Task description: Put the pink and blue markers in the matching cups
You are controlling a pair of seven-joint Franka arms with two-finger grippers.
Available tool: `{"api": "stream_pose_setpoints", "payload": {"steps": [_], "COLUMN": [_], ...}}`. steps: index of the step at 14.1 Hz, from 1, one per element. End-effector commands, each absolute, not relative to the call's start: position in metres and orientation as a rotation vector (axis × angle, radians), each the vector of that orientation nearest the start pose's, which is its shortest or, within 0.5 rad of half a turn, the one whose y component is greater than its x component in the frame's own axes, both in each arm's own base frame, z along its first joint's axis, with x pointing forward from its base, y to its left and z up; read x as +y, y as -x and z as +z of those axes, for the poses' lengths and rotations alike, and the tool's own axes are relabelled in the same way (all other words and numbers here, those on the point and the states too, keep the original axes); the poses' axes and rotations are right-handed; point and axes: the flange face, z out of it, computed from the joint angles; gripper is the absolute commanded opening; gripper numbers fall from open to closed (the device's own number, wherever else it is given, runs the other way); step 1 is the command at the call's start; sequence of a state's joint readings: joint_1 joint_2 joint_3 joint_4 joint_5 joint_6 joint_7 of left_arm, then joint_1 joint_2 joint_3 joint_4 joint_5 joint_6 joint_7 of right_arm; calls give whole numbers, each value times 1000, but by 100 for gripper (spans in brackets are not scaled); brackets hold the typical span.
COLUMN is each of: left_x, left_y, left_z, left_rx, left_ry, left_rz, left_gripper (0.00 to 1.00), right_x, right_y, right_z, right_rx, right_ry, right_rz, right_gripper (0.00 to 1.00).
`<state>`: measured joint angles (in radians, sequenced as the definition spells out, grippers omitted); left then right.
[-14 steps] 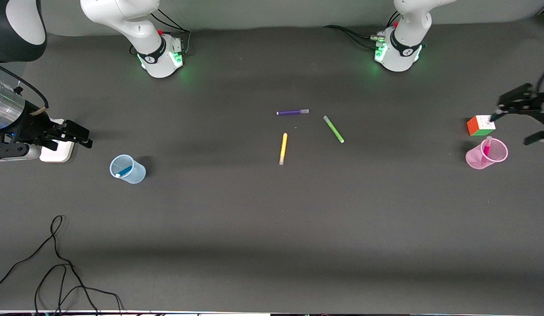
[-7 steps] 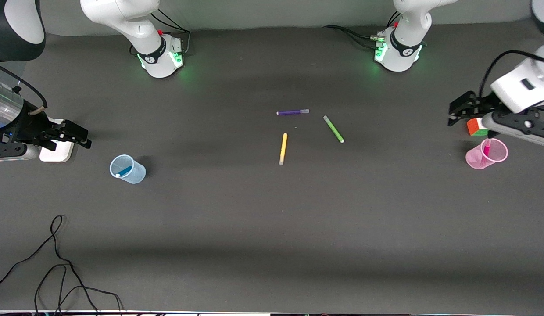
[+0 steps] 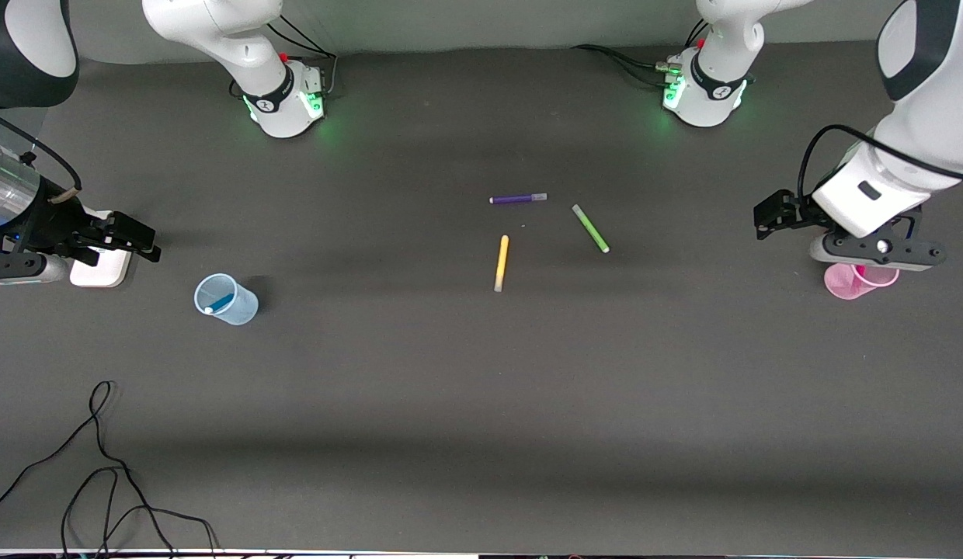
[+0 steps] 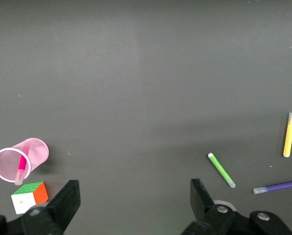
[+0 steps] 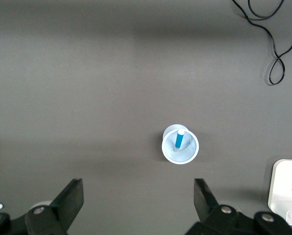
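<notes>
The pale blue cup (image 3: 226, 300) stands toward the right arm's end of the table with the blue marker (image 3: 219, 301) leaning inside it. Both also show in the right wrist view, the cup (image 5: 169, 149) and the marker (image 5: 179, 139). The pink cup (image 3: 841, 283) stands toward the left arm's end, half hidden under the left hand. In the left wrist view the pink cup (image 4: 34, 148) holds the pink marker (image 4: 22, 164). My left gripper (image 3: 835, 233) is open and empty in the air over the cube and the pink cup. My right gripper (image 3: 74, 250) waits, open and empty.
A purple pen (image 3: 518, 199), a green pen (image 3: 590, 228) and a yellow pen (image 3: 501, 263) lie mid-table. The puzzle cube (image 4: 30, 197) sits beside the pink cup, hidden in the front view. A white box (image 3: 101, 269) lies under the right hand. A black cable (image 3: 101, 466) lies near the front corner.
My left arm has swung in toward the middle of the table and now covers the cube and part of the pink cup. The right arm has hardly moved.
</notes>
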<state>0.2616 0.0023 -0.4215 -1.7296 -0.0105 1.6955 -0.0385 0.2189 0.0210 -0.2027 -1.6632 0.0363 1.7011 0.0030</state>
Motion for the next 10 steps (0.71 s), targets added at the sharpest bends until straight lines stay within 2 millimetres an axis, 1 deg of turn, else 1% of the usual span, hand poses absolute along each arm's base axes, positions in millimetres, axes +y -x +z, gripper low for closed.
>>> {"api": "stream_pose_setpoints", "payload": {"steps": [1,6,8,9,10], "left_x": [-94,-93,-124,-112,-110], "left_y": [-551,-551,-544,-546,-546], "left_z": [563,564,567,568,568], "left_rx": [173,172,239,212,224], "left_ry": [3120,3123,3111,3108,3108], "left_rz": [48,44,34,31,29], "left_gripper": [100,100,100,100,100], "right_x": [15,15,15,15,15], "right_y": [-570,-570,-572,-573,-572], "right_z": [583,585,587,586,586], "right_rx": [0,7,7,0,2], "right_ry": [3118,3118,3120,3119,3119], "right_rz": [-12,-19,-27,-24,-22], "right_gripper": [100,100,100,100,100]}}
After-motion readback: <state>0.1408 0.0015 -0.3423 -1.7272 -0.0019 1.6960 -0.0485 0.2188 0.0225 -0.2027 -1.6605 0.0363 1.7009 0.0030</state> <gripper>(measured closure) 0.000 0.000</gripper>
